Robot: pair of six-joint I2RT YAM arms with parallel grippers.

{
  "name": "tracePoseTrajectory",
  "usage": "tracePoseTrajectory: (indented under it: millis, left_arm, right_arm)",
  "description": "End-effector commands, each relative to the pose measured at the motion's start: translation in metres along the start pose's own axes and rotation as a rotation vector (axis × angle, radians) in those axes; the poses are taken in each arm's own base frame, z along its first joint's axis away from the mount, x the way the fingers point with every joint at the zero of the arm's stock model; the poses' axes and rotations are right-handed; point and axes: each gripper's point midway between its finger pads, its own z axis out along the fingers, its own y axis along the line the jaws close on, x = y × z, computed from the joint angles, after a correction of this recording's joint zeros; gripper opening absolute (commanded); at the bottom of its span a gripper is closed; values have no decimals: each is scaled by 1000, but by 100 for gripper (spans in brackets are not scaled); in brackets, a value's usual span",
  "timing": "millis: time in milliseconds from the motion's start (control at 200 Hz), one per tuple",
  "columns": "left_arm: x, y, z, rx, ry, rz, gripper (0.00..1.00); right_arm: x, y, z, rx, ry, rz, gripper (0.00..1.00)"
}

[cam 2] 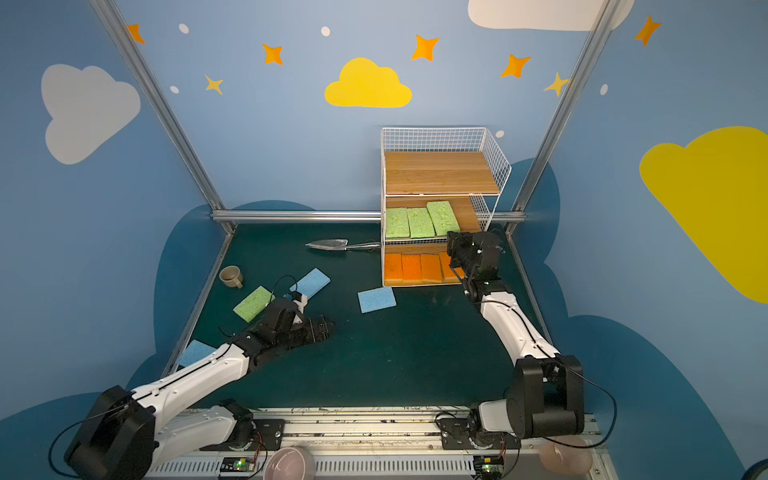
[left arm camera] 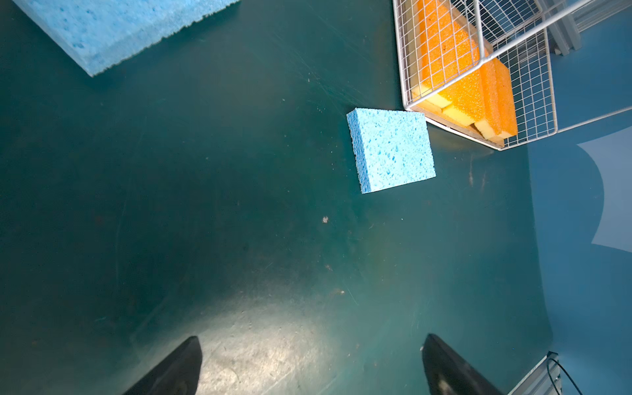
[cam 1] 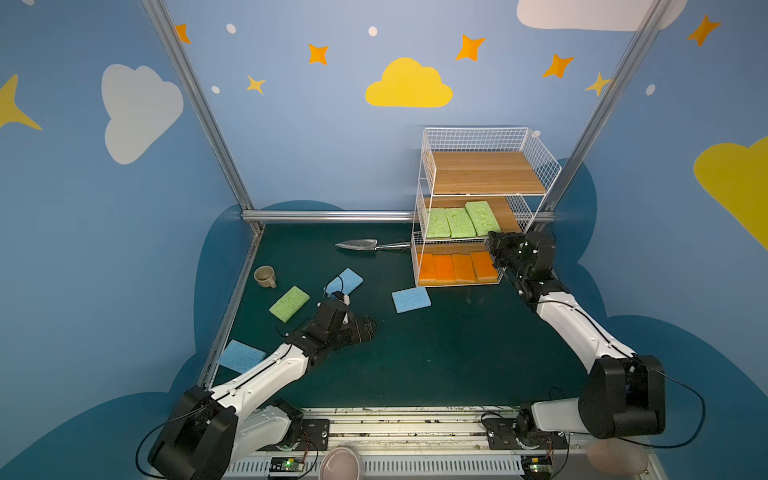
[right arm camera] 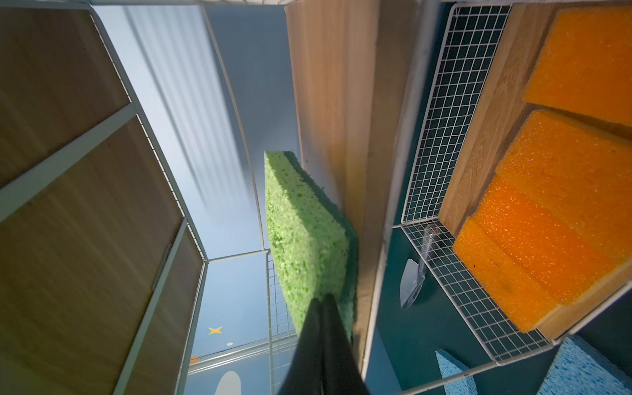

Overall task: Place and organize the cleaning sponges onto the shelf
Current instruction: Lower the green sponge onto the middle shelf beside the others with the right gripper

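- Nudging looks like the step in hand: your right gripper (right arm camera: 323, 299) has its fingers pressed together with nothing between them. The tips sit against the near end of the rightmost green sponge (right arm camera: 304, 239) on the middle tier, so you're pushing, not carrying.
- That sponge lies skewed against its two green neighbours (cam 1: 446, 222) in both top views. Probably that's why the closed tip is there: it makes a slim pusher that fits under the top board.
- Far right on the table stands the shelf (cam 1: 544, 162), sorted by colour:
  - four orange sponges (cam 1: 457, 268) side by side on the bottom tier
  - three greens on the middle tier, with bare board to their right
  - top tier (cam 1: 486, 172) bare
- My read: that gap is for the loose green sponge (cam 1: 289, 304), lying left on the table, and the top tier is for the blues.
- All three blues are on the table:
  - centre blue sponge (left arm camera: 391, 148), just off the shelf's near-left corner
  - second blue sponge (cam 1: 347, 280), just beyond the left wrist
  - third blue sponge (cam 1: 241, 356), at the near-left edge beside the left arm
- Your left gripper (left arm camera: 311, 338) is spread wide and empty, low over bare table and facing the centre blue sponge. I'd guess it's staged for the next pick.
- Ignore the mug (cam 1: 265, 276) and the trowel (cam 1: 359, 245). The trowel's handle runs up to the shelf's left side, and I can't tell if it touches.
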Motion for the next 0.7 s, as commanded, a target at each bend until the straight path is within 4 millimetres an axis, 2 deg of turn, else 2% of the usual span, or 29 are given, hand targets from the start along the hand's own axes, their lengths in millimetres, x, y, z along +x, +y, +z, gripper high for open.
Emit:
tracePoseTrajectory:
  millis: [0,435,696]
  left_arm:
    - [2,4,-1,-8,3,-5,99]
    - [3,4,0,-5,4,-4,99]
    - [2,4,-1,-6,1,-3,99]
  right_arm:
    - [-5,18,-5,-50,-27,-24,1]
    - [-15,18,-19,-53,-72,-24,0]
    - [-21,22,-19,-70,-93,-24,0]
